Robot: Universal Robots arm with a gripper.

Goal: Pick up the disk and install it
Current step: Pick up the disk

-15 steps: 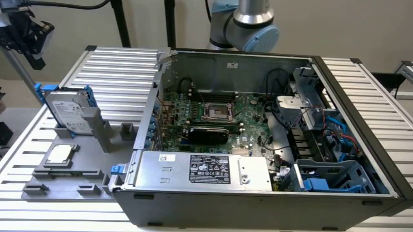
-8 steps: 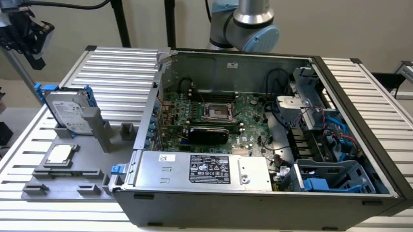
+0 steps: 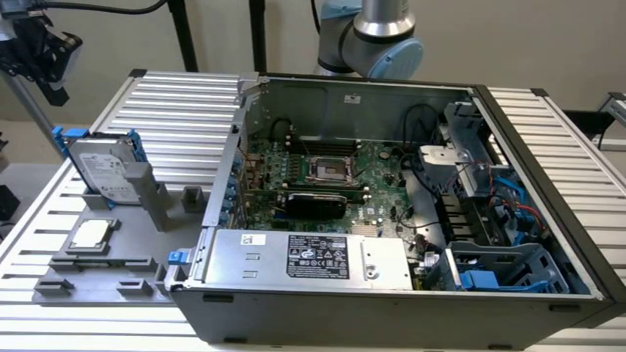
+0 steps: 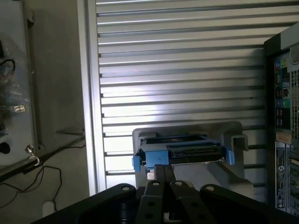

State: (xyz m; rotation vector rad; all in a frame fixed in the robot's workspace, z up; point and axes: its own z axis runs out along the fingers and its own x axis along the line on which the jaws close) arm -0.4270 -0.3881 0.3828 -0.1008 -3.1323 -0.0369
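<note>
Your disk (image 3: 102, 167) stands on edge, leaning slightly, in a slot of the grey fixture (image 3: 145, 196) on the exterior view's left. It has blue rails down both sides and is not installed yet.

Gripper (image 4: 163, 168): fingers pinched together with nothing between them. In the wrist view the tips line up over the disk's top edge. It has no grip on it.

A CPU chip (image 3: 90, 235) lies flat on the same fixture, just nearer than the disk. The fixture sits on the ribbed aluminium table (image 3: 176, 110).

Right of the fixture, just beside it, you have the open case (image 3: 372, 319). Inside it:
- motherboard (image 3: 333, 165) across the middle
- power supply (image 3: 313, 257) along the near wall
- blue bay (image 3: 503, 271) in the near right corner

The arm (image 3: 377, 37) rises behind the case's far wall.
</note>
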